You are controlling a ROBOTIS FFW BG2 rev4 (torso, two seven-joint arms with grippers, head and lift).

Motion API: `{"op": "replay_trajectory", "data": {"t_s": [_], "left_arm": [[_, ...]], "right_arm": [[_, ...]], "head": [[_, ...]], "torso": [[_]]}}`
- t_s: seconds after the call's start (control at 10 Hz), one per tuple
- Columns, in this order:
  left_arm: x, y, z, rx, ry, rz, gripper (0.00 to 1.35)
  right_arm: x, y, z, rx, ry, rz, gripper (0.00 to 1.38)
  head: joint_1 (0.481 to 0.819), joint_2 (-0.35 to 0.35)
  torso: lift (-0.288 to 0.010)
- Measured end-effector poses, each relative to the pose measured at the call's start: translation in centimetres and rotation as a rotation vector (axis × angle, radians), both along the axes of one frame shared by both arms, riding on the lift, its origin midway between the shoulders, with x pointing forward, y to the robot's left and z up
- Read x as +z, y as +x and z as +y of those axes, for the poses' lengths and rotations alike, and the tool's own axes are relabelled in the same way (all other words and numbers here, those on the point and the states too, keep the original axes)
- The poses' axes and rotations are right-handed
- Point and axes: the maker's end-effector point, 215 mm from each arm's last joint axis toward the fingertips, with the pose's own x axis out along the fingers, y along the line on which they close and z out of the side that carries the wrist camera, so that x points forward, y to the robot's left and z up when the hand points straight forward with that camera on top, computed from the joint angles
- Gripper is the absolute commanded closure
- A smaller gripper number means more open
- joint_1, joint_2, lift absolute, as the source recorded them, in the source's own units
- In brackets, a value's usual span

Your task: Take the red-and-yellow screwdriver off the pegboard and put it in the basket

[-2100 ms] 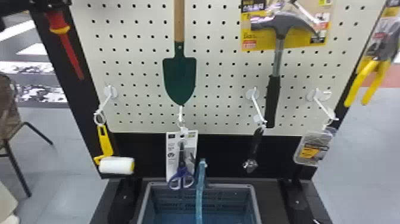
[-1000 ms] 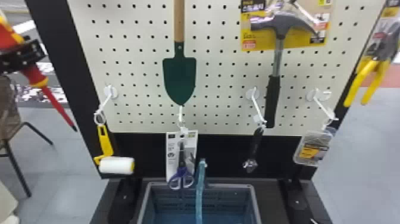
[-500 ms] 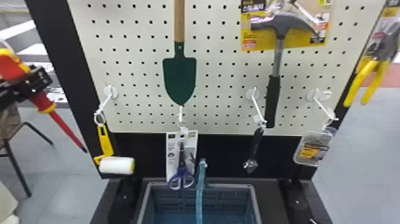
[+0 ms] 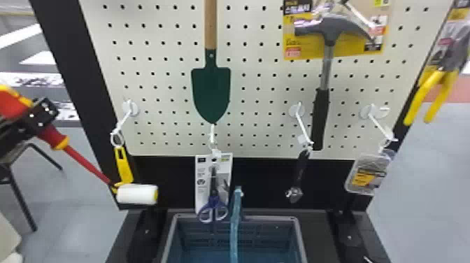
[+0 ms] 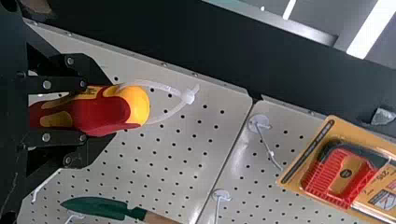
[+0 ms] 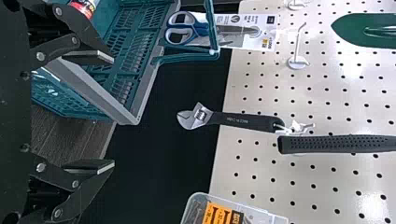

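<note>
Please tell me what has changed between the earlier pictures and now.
The red-and-yellow screwdriver, clamped in the black left gripper, has come down at the head view's left and slants more, its tip lower and farther right. The green-bladed trowel, black-handled hammer and grey-rimmed basket stayed put.

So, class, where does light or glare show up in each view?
Head view: white glints on the yellow card behind the hammer, bright white patches beyond the dark left post; left wrist view: a bright strip at upper right, faint shine on the pegboard; right wrist view: glare on the pegboard at lower right.
</note>
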Motion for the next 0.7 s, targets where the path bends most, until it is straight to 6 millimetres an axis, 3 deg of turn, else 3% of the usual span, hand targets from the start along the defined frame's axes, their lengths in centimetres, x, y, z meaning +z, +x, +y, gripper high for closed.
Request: {"op": "replay_trajectory", "data": {"t_s": [0.3, 0.7], "left_arm": [[-3.2, 0.0, 0.2, 0.062, -0.066, 0.046, 1.19], [-11.2, 0.2, -1.5, 0.052, -0.192, 0.178, 1.19]], "right_arm": [[0.1, 0.2, 0.3, 0.004, 0.005, -0.003, 0.48], [0.1, 0.2, 0.4, 0.005, 0.007, -0.004, 0.48]], "head": [[0.549, 0.000], [0.549, 0.000]], "torso": [[-0.100], [-0.100]]}}
